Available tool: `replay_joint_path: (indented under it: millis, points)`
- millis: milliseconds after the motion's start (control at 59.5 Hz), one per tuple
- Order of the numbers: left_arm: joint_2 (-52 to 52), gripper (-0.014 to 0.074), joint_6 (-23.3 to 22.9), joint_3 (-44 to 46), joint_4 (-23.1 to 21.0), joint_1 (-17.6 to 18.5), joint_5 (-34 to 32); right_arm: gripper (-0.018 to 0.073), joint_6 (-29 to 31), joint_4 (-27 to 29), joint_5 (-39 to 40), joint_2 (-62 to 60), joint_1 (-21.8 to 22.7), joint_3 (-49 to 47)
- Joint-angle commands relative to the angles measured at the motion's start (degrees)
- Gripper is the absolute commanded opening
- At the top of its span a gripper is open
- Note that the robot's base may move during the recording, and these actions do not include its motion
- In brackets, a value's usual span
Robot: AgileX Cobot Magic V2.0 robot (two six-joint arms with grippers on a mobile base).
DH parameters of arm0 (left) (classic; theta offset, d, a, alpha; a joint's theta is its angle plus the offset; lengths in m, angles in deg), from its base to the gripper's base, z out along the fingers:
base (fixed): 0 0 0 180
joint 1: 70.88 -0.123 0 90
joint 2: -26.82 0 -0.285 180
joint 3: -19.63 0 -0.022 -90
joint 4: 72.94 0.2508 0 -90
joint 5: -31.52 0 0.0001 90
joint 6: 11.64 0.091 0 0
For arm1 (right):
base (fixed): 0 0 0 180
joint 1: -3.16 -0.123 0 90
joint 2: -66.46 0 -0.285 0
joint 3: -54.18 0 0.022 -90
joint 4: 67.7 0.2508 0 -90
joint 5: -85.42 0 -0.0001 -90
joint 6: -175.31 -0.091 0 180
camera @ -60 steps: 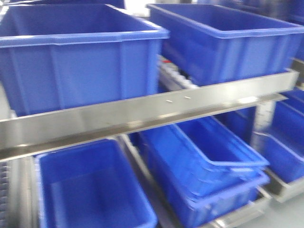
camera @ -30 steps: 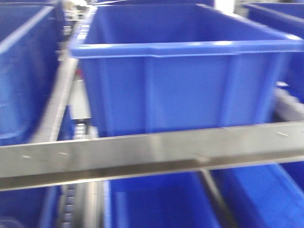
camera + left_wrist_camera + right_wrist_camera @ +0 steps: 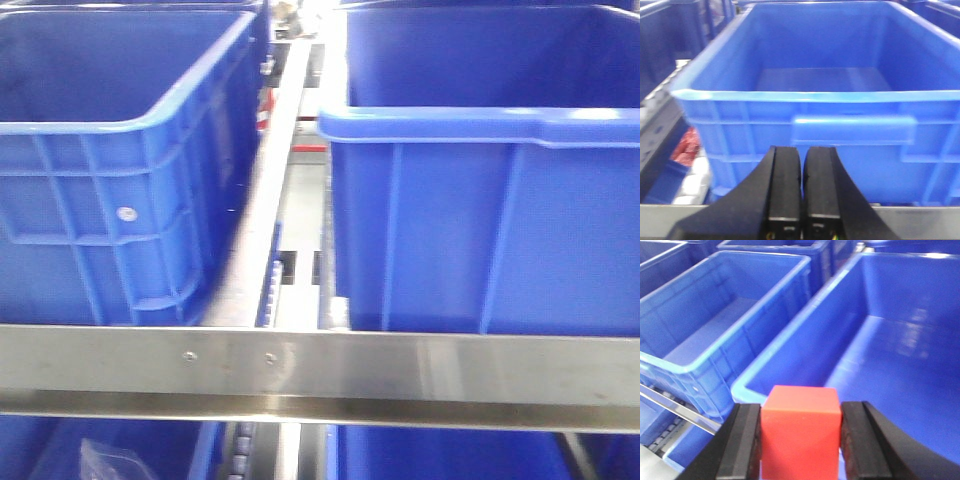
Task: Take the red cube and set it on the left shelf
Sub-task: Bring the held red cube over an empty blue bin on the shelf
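Note:
The red cube (image 3: 801,432) sits clamped between the black fingers of my right gripper (image 3: 801,440), held above the near rim of a large blue crate (image 3: 900,360). My left gripper (image 3: 801,187) is shut with nothing between its fingers, just in front of another blue crate (image 3: 830,125). The left shelf fills the front view, its flat steel front rail (image 3: 320,375) running across the bottom under two blue crates (image 3: 110,170) (image 3: 490,200). Neither gripper shows in the front view.
A steel divider rail (image 3: 265,190) runs back between the two upper crates. More blue crates (image 3: 715,325) stand to the left in the right wrist view. Something red (image 3: 686,147) lies low beside the crate in the left wrist view.
The front view has swung across the shelf: a single crate was centred half a second ago, and now the gap between two crates is centred with the front rail lower in the picture.

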Motion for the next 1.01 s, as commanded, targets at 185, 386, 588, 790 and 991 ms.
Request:
replay_joint_path:
  millis: [185, 386, 588, 790, 991]
  points:
    - [-0.85, 0.0102, -0.05, -1.32, -0.22, 0.29, -5.03, 0.0057, 0.4, -0.31, 5.2, 0.23, 0.46, -1.53]
    - [-0.85, 0.0102, -0.05, -1.32, -0.22, 0.29, -5.03, 0.0057, 0.4, -0.31, 5.2, 0.23, 0.46, -1.53]
    - [-0.85, 0.0102, -0.05, -1.32, -0.22, 0.29, -5.03, 0.0057, 0.4, -0.31, 5.2, 0.23, 0.46, -1.53]
    - [-0.85, 0.0102, -0.05, -1.32, -0.22, 0.29, -5.03, 0.0057, 0.4, -0.31, 5.2, 0.23, 0.46, -1.53]
    - [-0.85, 0.0102, -0.05, -1.32, -0.22, 0.29, -5.03, 0.0057, 0.4, -0.31, 5.2, 0.23, 0.46, -1.53]
